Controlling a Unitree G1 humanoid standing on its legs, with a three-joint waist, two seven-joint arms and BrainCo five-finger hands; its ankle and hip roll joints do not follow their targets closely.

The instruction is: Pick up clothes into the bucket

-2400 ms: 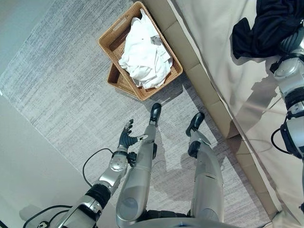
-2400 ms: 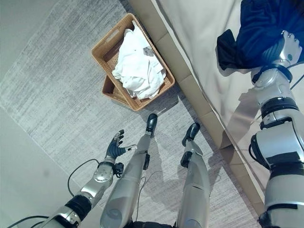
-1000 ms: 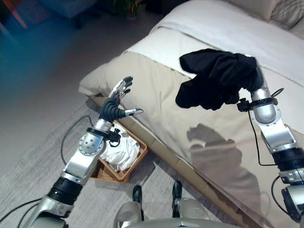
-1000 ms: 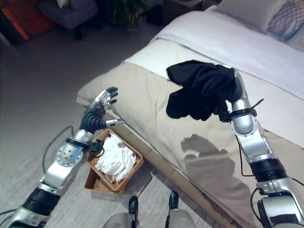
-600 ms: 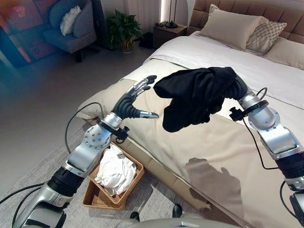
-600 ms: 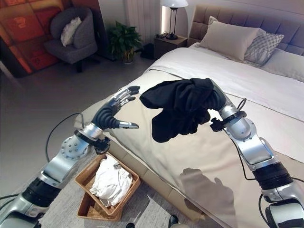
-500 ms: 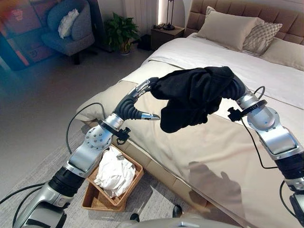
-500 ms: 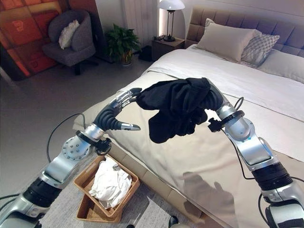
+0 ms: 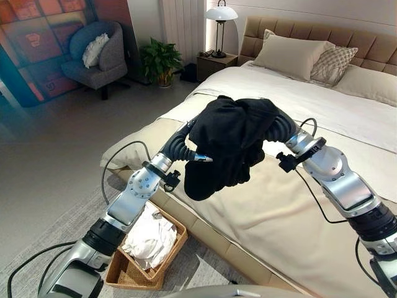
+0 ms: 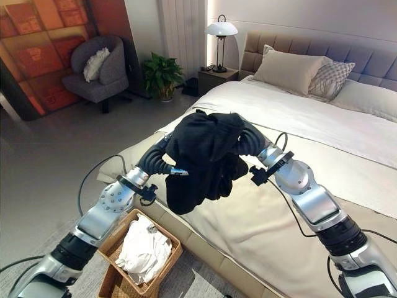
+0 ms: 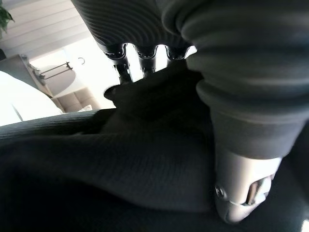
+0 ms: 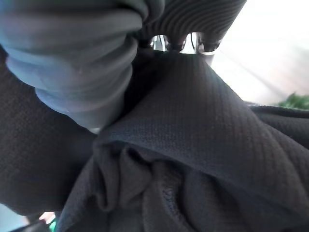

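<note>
A: Above the bed (image 9: 298,205), centre of the head views: one black garment (image 9: 226,146), bunched and held in the air between both hands. Basket (image 9: 162,268) at seven o'clock on the floor, already holding white laundry (image 9: 149,239).

B: Handling?

A: Judged light and limp. A loose lobe hangs toward six o'clock and will likely swing and trail. No stiff part to take, so hold it by the gathered bulk at twelve o'clock and keep the hanging lobe off the basket rim.

B: Right hand (image 12: 87,72)?

A: Enters from three o'clock and is buried in the cloth. Its wrist view shows fabric draped over the fingers. Whether they are curled or straight cannot be told.

B: Left hand (image 9: 183,146)?

A: Meets the garment from nine o'clock. The thumb (image 9: 200,158) juts out, pointing toward three o'clock, and lies against the cloth. The fingers run in behind the fabric, so I cannot tell how far open they are.
</note>
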